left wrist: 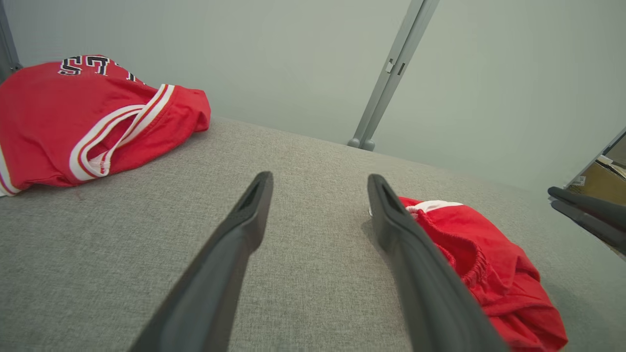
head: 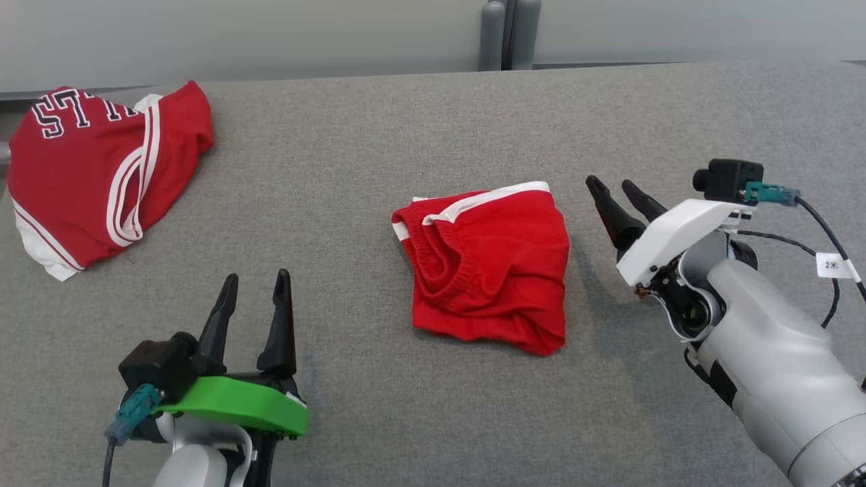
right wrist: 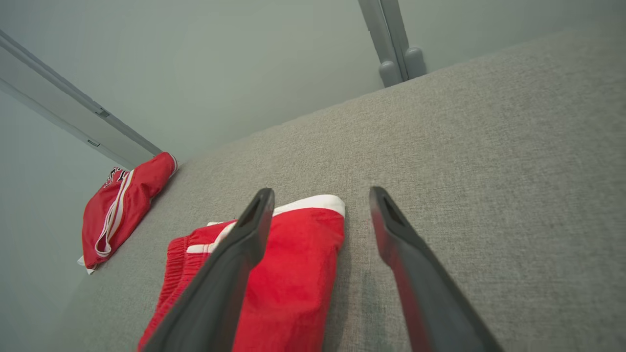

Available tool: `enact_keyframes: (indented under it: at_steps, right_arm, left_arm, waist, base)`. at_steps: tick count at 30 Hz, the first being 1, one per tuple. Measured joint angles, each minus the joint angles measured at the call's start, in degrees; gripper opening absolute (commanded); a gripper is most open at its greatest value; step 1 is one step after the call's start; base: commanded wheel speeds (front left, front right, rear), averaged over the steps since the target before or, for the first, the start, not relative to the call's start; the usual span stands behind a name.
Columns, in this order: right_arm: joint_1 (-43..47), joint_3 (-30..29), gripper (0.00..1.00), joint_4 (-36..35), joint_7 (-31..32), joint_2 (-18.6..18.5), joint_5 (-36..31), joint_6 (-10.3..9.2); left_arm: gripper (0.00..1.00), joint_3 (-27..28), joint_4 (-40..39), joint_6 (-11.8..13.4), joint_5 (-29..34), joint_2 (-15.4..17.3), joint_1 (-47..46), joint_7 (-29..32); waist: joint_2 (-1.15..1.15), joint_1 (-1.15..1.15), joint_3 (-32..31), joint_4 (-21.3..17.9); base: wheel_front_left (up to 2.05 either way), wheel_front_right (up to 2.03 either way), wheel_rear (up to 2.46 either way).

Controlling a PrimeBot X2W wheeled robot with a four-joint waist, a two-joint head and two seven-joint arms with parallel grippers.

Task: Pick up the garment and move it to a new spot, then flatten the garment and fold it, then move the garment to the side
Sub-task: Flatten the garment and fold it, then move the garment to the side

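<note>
Since the jersey [head: 101,169] is heaped at the far left of the table [head: 406,135], that side is taken, and the left gripper [head: 257,274] hovers wide open and empty. The shorts [head: 490,264] sit folded mid-table, so I reckon a one-sided pinch could grab just the top layer and undo the fold. The right gripper [head: 611,181] hangs just beside them, jaws spread, holding nothing; the grey post [head: 511,34] behind blocks nothing.

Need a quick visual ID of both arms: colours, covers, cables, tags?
Left gripper: two long dark tapered fingers, green cover, black camera block, teal connector. Right gripper: same dark fingers, white cover, black camera, teal plug, black cable carrying a white tag, pale grey forearm.
</note>
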Motion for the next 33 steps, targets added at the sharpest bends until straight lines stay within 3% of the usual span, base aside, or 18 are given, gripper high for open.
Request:
enact_keyframes:
  at_steps: [7, 27, 28, 29, 30, 33]
  right_arm:
    - [3.0, 0.4, 1.0, 2.1, 0.1, 1.8, 2.1, 0.0]
    - [0.9, 4.7, 0.99, 3.9, 6.7, 2.5, 2.1, 0.0]
    - [0.9, 4.8, 0.85, 3.9, 6.9, 2.7, 2.2, 0.0]
    - [0.9, 4.9, 0.59, 3.8, 7.1, 2.8, 2.4, 0.0]
    - [0.9, 5.0, 0.48, 3.8, 7.1, 2.9, 2.4, 0.01]
    - [0.7, 5.4, 0.31, 3.6, 7.2, 2.7, 2.5, 0.0]
  left_arm:
    - [1.0, -1.6, -0.5, 0.0, 0.2, 0.0, 0.0, 0.8]
    - [1.0, -1.3, -1.0, 0.0, 0.4, -0.2, -0.1, 1.4]
    - [1.0, -1.3, -1.0, 0.0, 0.4, -0.2, -0.1, 1.4]
    - [1.0, -1.3, -1.0, 0.0, 0.4, -0.2, -0.1, 1.4]
    - [1.0, -1.2, -1.0, 0.0, 0.4, -0.2, -0.1, 1.4]
    - [1.0, -1.1, -1.0, 0.0, 0.4, -0.2, -0.1, 1.4]
  waist:
    - [0.0, 0.0, 0.8, 0.4]
    - [0.0, 0.0, 3.2, 4.2]
    - [0.0, 0.0, 3.2, 4.2]
    - [0.0, 0.0, 3.3, 4.3]
    - [0.0, 0.0, 3.3, 4.3]
    - [0.0, 0.0, 3.4, 4.4]
  base:
    - [0.0, 0.0, 0.0]
    - [0.0, 0.0, 0.0]
    - [0.0, 0.0, 0.0]
    - [0.0, 0.0, 0.0]
    - [0.0, 0.0, 0.0]
    - [0.0, 0.0, 0.0]
